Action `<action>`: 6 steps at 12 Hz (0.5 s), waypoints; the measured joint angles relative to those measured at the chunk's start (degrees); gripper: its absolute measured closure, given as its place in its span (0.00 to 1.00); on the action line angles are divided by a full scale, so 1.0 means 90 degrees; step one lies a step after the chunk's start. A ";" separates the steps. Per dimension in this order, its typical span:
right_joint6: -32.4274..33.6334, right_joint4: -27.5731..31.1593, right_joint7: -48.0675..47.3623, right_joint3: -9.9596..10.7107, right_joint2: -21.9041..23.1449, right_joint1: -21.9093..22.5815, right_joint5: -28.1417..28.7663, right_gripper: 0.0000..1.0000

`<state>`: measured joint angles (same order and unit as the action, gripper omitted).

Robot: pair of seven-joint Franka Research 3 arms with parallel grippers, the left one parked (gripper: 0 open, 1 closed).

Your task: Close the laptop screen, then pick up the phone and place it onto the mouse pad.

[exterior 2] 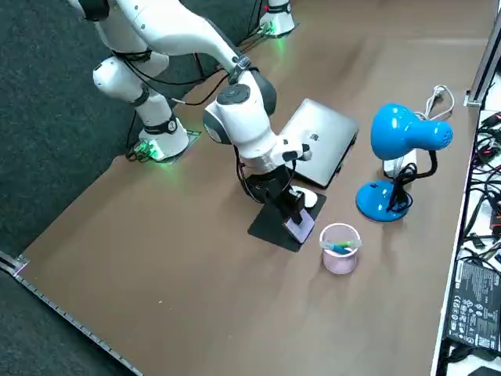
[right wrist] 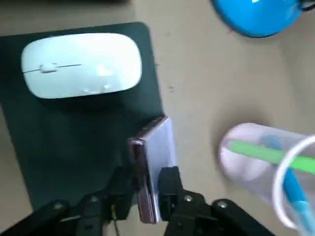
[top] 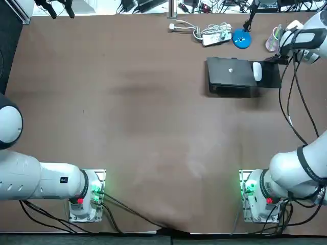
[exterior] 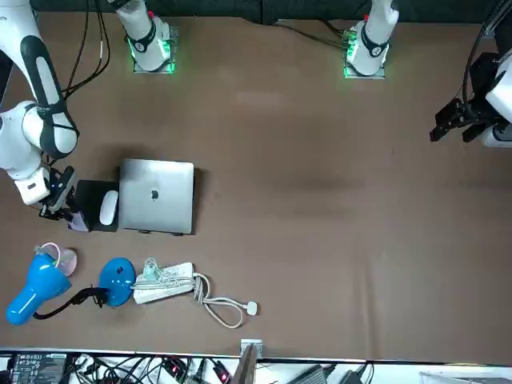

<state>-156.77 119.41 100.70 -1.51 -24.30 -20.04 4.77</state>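
Note:
The silver laptop lies shut on the table. Beside it is a dark mouse pad with a white mouse on it. My right gripper is shut on the phone. It holds the phone on edge, low over the pad's edge on the side away from the laptop. I cannot tell whether the phone touches the pad.
A clear cup with pens stands just beyond the pad, close to the phone. A blue desk lamp and a white power strip with its cord lie near the table's far edge.

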 joint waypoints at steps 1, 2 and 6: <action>-0.0003 0.0093 0.0000 0.0011 -0.0009 -0.0007 0.0000 0.55; -0.0006 0.0169 0.0000 0.0020 -0.0017 -0.0017 0.0000 0.44; 0.0050 0.0218 -0.0026 0.0032 0.0060 -0.0032 0.0013 0.04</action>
<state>-156.31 121.37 100.46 -1.22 -23.76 -20.33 4.89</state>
